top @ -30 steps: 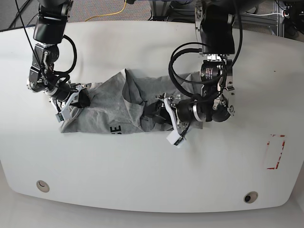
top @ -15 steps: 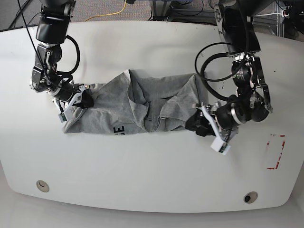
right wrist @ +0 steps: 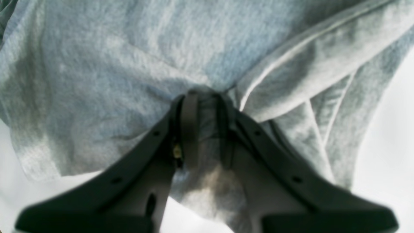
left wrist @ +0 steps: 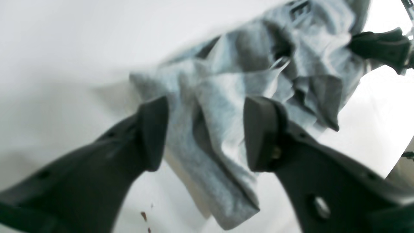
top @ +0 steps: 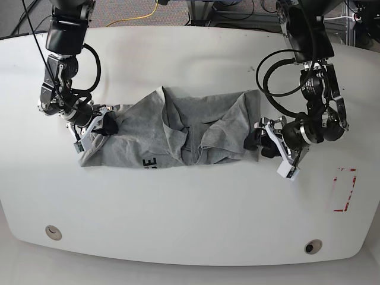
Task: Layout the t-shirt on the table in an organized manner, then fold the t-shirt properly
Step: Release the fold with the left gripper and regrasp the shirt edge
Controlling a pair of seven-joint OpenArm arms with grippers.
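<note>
The grey t-shirt (top: 178, 130) lies crumpled in a wide band across the middle of the white table (top: 190, 208), with black letters near its front edge. My right gripper (top: 107, 124) is at the shirt's left end in the base view. The right wrist view shows this gripper (right wrist: 207, 106) shut on a bunched fold of the t-shirt (right wrist: 113, 64). My left gripper (top: 256, 142) is at the shirt's right edge. In the left wrist view it (left wrist: 205, 129) stands open, its fingers (left wrist: 152, 136) above the t-shirt (left wrist: 291, 42).
A red dashed rectangle (top: 344, 190) marks the table at the right. Two round grommet holes (top: 53, 232) (top: 313, 246) sit near the front edge. A yellow cable (top: 142, 15) lies on the floor behind the table. Dark specks (left wrist: 144, 216) dot the tabletop.
My left arm has swung from the shirt's middle out to its right edge, and the cloth has shifted slightly to the right. The right arm has stayed in place, holding the left end.
</note>
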